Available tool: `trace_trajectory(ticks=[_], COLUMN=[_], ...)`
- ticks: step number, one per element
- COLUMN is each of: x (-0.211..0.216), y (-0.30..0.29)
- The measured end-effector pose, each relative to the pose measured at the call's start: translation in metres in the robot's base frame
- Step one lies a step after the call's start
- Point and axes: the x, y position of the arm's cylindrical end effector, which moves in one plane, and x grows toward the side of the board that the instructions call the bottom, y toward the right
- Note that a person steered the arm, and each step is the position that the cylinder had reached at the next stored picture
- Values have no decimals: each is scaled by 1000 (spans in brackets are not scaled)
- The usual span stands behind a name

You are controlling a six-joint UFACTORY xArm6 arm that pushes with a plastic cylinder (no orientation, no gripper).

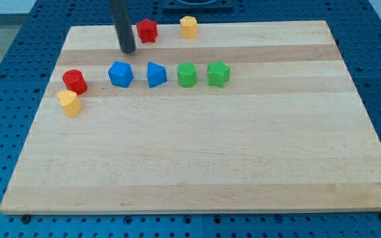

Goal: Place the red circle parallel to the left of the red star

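1. the red circle (75, 80) is sitting near the board's left edge, in the upper half, with a yellow block (69, 103) touching or almost touching it on the side toward the bottom edge.
2. the red star (147, 30) is lying close to the top edge, left of centre, so the circle is sitting well apart from it, lower and further left than the spot it needs.
3. my tip (128, 50) is resting on the wood between the star and the blue block (120, 74), well apart from the circle; there is no hand here to open or close, only a bare rod holding nothing.
4. risk: a push from the bottom side is likely catching the yellow block too and dragging it along.
5. risk: the circle's round wall is likely slipping off a thin rod if the contact is off centre, curving it toward the left edge.
6. risk: overshooting rightward is likely nudging the star toward the yellow block near the top edge (188, 26).
7. the blocks are looking like smooth, hard plastic; a blue wedge-like block (155, 75) and two green blocks (187, 75) (218, 73) are continuing the row.
8. the wooden board (204, 165) is showing pale, smooth grain over a blue perforated base (5, 59).
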Motion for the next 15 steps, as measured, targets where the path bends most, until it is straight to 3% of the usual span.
trace_trajectory(ticks=[2, 3, 4, 7, 15], x=[12, 40, 60, 171, 137], y=[-95, -136, -136, -121, -91])
